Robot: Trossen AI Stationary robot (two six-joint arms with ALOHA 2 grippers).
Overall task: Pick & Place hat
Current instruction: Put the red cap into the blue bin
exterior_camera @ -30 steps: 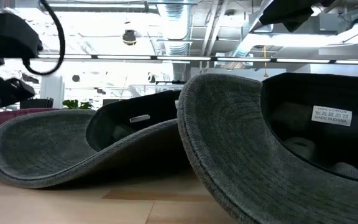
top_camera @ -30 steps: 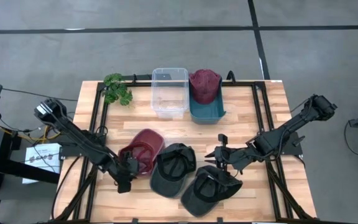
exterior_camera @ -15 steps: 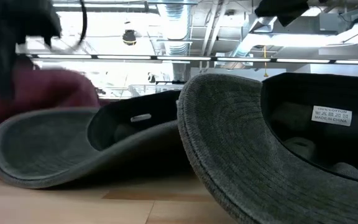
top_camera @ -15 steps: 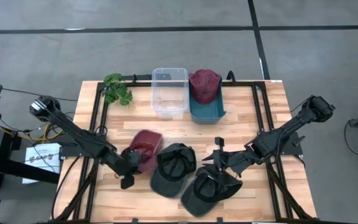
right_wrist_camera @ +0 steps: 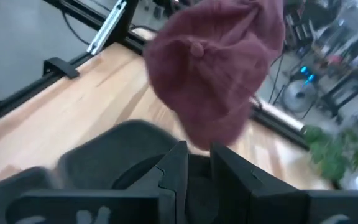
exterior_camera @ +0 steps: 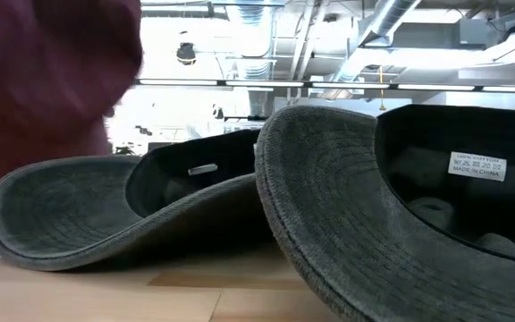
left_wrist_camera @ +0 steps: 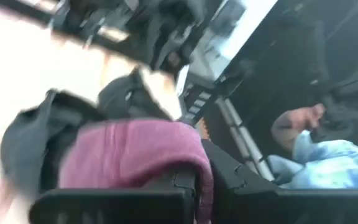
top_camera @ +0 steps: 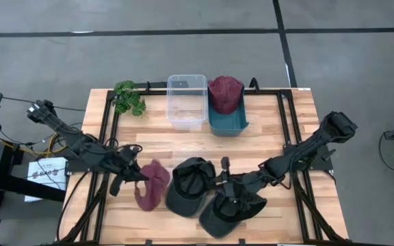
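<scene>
While the left claw [top_camera: 130, 176] grips a maroon hat [top_camera: 153, 185], another maroon hat [top_camera: 225, 93] fills the teal bin [top_camera: 228, 124].

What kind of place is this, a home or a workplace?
Probably a lab or workshop: a wooden table stands on a bare grey floor with dark lines, exposed ceiling ducts run overhead, and equipment crowds the room behind.

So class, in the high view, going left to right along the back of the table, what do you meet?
Plant → clear bin → teal bin with a maroon hat resting on it.
</scene>
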